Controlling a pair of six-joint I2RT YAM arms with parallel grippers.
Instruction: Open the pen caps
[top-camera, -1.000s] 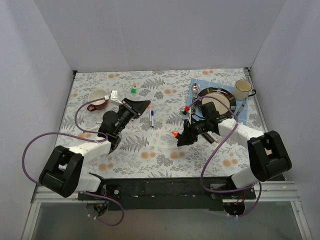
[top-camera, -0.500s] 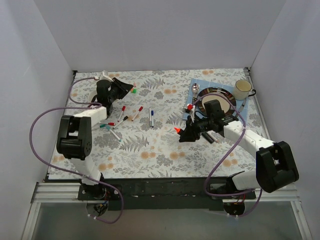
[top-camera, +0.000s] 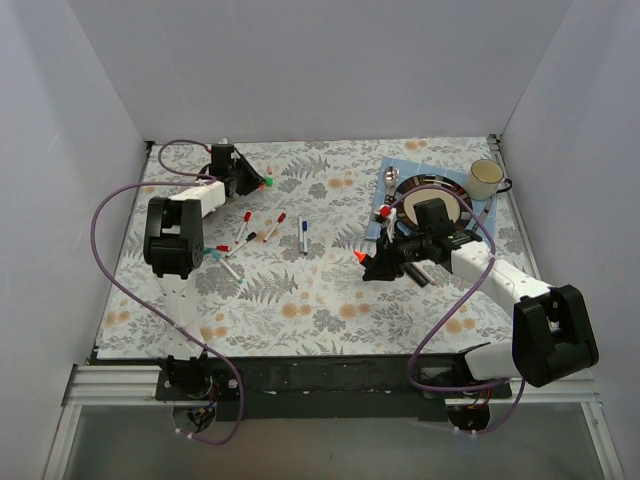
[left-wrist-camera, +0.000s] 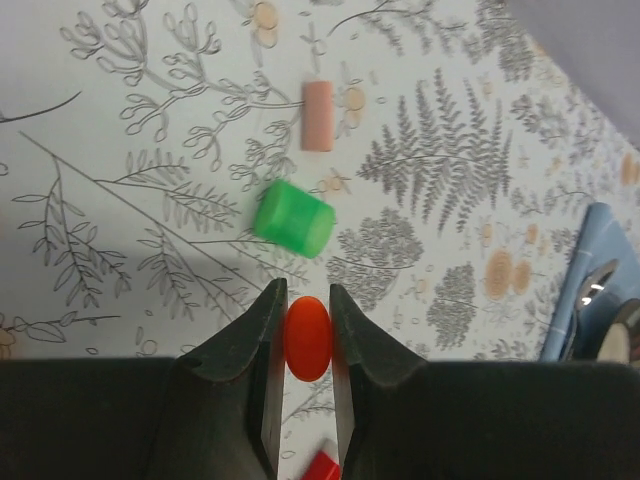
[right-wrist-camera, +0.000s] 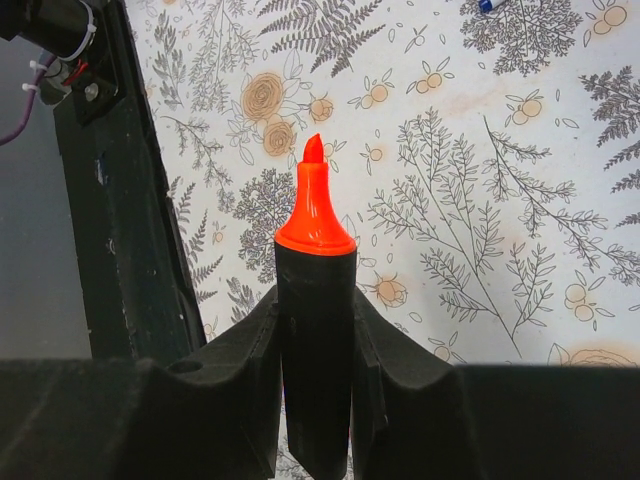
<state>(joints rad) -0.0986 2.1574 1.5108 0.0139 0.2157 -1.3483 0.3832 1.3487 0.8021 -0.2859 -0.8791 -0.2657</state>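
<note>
Left gripper (left-wrist-camera: 304, 290): narrow, pinching orange cap (left-wrist-camera: 308, 340) at table's (top-camera: 330, 300) 11 o'clock; green cap (left-wrist-camera: 292, 217) near, at 12. Right gripper (right-wrist-camera: 315, 295): clamping uncapped marker (right-wrist-camera: 314, 225). Risks: cap slipping from shallow pinch, rolling away; bare tip staining table.

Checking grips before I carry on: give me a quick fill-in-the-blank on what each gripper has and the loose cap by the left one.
The left gripper pinches a small orange cap; just ahead of its fingers lies a loose cap coloured ____.
The right gripper holds a marker with a ____ barrel.
That marker's bare tip is ____.
Missing words: green; black; orange.
</note>
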